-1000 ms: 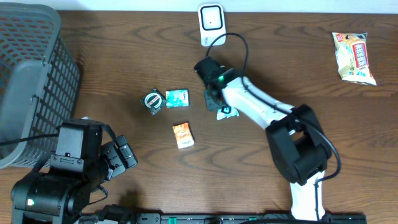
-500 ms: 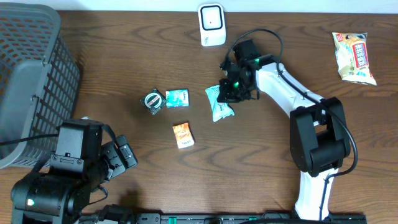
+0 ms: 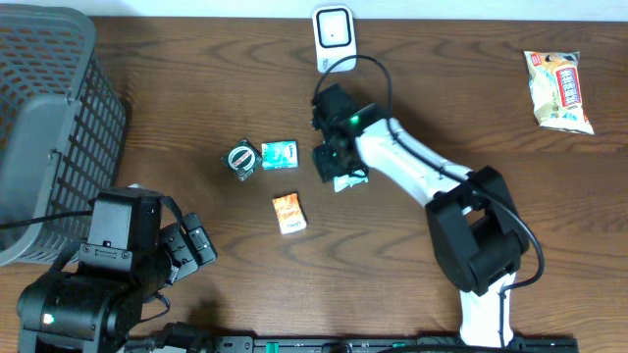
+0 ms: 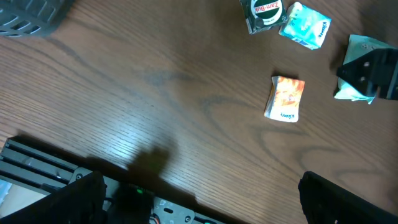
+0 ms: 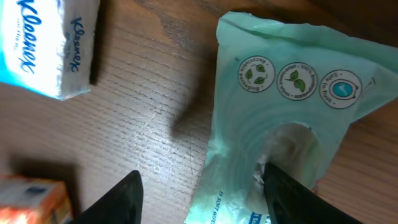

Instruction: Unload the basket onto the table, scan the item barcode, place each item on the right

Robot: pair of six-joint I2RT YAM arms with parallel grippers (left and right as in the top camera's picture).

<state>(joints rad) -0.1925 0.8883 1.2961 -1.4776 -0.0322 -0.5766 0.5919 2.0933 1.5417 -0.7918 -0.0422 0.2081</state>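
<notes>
The crinkly mint-green packet [image 5: 280,106] lies flat on the dark wood-grain counter [image 5: 149,118] beneath the right fingers [image 5: 124,202], which are spread apart. The left fingers [image 4: 74,199] are spread wide and hold nothing.

We see a dark wood-grain table [image 3: 177,88] under even light, a pale wall [image 3: 196,8] along its far edge, a grey basket [image 3: 39,118] far left.
</notes>
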